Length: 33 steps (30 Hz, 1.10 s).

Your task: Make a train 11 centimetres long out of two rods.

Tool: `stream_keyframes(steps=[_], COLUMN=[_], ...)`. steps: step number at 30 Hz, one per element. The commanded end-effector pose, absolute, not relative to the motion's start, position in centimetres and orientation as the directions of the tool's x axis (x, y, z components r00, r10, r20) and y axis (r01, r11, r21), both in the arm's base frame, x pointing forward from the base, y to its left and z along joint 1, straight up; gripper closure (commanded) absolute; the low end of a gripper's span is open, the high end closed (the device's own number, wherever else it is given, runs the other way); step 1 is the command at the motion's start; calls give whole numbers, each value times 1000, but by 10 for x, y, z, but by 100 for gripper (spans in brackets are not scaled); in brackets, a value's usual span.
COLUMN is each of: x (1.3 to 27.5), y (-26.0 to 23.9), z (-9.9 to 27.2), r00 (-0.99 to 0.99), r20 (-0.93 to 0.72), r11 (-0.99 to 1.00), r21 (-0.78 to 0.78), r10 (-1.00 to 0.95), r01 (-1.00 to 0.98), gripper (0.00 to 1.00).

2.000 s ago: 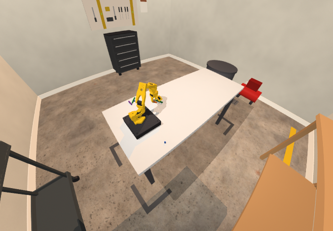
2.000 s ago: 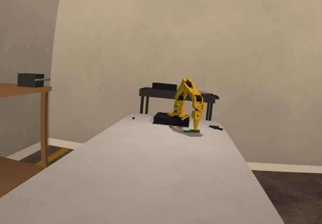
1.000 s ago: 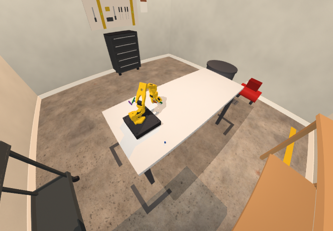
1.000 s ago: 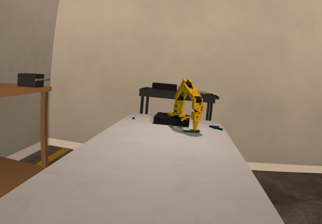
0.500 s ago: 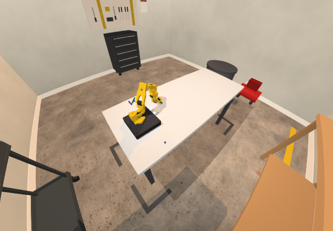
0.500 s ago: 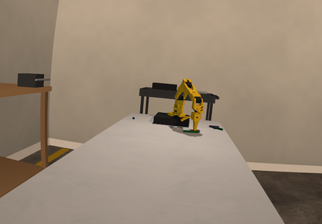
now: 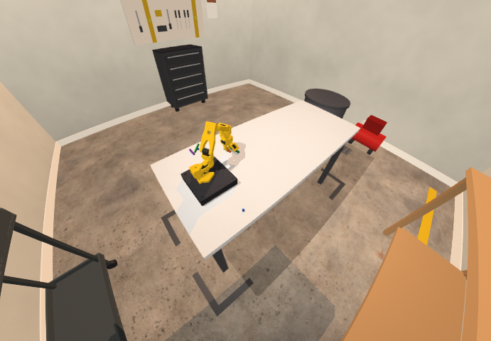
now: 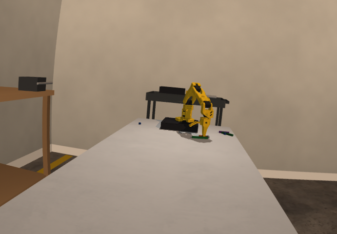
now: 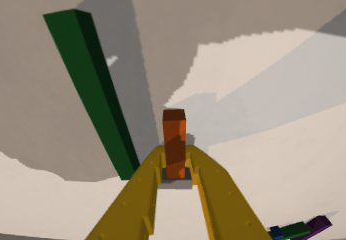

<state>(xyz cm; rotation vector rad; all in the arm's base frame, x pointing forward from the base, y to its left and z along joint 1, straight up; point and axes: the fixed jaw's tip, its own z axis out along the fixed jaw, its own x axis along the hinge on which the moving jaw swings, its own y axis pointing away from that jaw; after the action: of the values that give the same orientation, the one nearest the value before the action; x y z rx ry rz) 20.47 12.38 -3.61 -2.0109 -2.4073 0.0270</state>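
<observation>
While the grasp step is judged to be in hand, the top view shows the yellow gripper lowered onto the white table right at the long green rod; a purple rod lies well apart from that rod on the arm's far side, and a tiny blue rod lies farther off, past the black base. From the exterior view, the gripper is seen pointing straight down, its tips at the table, with the long green rod lying flat at them and a small purple and green cluster near its farther end. At the wrist, the gripper is seen clamped narrowly on one end of an orange rod, a short, square-sectioned, matt bar lying just beside the long green rod, roughly alongside but not parallel, whether touching cannot be told. Both are plain hard-edged prisms on a smooth surface. Next, a lift is called for, and a red partner must be found; none is visible.
</observation>
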Motion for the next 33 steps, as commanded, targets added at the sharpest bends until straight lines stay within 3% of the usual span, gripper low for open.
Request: stream_keyframes(steps=[1, 33], x=[199, 199], y=[122, 121], z=[-43, -32], r00=[-191, -187], r20=[-17, -17], r11=[190, 186], r21=[-45, -45], r10=[981, 982], r01=[981, 982], gripper=[100, 100])
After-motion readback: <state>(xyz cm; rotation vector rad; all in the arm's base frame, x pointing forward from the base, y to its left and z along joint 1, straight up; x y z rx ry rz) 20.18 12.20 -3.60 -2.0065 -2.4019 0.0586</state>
